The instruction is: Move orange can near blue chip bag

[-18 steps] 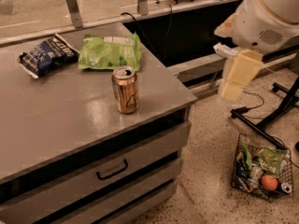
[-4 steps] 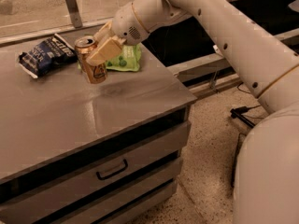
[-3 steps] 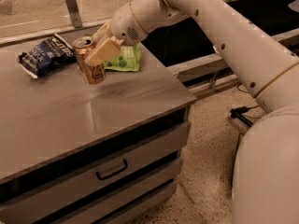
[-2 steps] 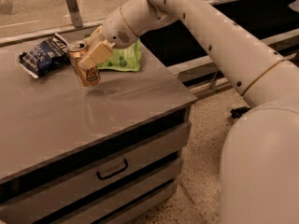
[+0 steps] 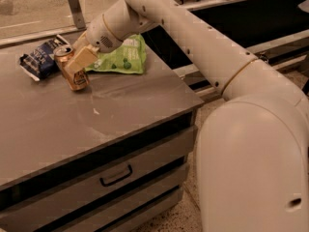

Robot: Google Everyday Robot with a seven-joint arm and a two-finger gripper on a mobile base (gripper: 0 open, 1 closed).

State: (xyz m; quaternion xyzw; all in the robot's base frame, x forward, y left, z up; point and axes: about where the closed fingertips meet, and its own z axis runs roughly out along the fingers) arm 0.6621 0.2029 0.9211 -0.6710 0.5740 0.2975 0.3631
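The orange can (image 5: 72, 76) is tilted, its silver top leaning left, on the grey cabinet top (image 5: 96, 124). My gripper (image 5: 77, 62) is shut on the orange can, with one cream finger (image 5: 82, 58) across its side. The blue chip bag (image 5: 41, 58) lies just left of the can, at the back left of the cabinet top, and the can's top is close to the bag's right edge. My white arm reaches in from the right foreground.
A light-green chip bag (image 5: 123, 57) lies right behind the gripper. The cabinet has drawers with a dark handle (image 5: 116, 175) below. A metal post (image 5: 75, 6) stands behind the cabinet. Speckled floor shows at the lower right.
The gripper has carried the orange can from the middle of the cabinet top leftwards to right beside the blue chip bag. The can now leans to the left.
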